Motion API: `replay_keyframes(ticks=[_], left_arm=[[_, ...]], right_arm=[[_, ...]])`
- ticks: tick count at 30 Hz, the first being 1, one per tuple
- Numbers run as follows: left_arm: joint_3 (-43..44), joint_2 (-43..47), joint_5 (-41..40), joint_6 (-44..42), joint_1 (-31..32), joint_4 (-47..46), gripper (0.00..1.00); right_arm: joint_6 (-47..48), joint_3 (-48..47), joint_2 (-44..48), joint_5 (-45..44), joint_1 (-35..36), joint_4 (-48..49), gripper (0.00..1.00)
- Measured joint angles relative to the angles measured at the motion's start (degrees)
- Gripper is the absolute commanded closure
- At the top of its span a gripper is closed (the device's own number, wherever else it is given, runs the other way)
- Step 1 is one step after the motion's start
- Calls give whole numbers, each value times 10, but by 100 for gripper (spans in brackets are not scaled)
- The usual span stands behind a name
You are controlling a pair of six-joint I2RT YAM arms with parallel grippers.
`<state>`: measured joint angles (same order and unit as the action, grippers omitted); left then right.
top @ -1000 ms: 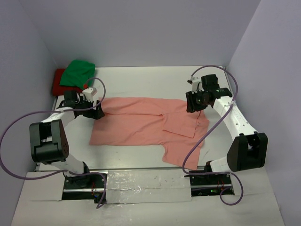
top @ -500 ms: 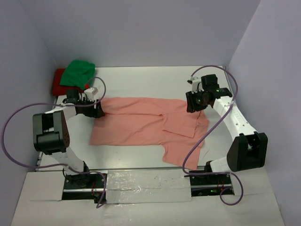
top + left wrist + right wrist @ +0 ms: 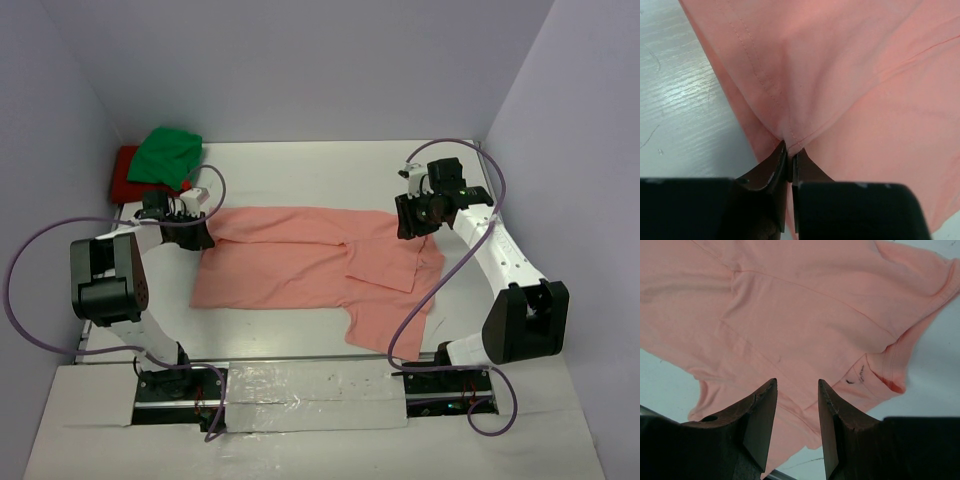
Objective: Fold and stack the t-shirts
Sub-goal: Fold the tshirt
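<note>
Pinching the salmon-pink t-shirt (image 3: 850,75), the left gripper (image 3: 789,152) is closed; right gripper (image 3: 797,385) hangs half-open.

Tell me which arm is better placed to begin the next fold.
Likely left: the left gripper pinches an edge of the salmon-pink t-shirt, while the right gripper hangs open above it, gripping nothing.

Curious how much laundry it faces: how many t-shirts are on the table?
3: salmon-pink cotton t-shirt spread mid-table; bright green cotton t-shirt bunched far left, atop a red cotton t-shirt. Others may hide beneath.
</note>
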<state>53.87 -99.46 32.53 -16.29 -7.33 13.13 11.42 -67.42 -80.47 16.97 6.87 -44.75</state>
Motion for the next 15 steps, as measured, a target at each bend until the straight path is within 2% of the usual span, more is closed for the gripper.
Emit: replay_keyframes(ticks=[15], left_arm=[[0,32,-71,-23,0,-1,89]], right_arm=[[0,0,0,0,0,0,55]])
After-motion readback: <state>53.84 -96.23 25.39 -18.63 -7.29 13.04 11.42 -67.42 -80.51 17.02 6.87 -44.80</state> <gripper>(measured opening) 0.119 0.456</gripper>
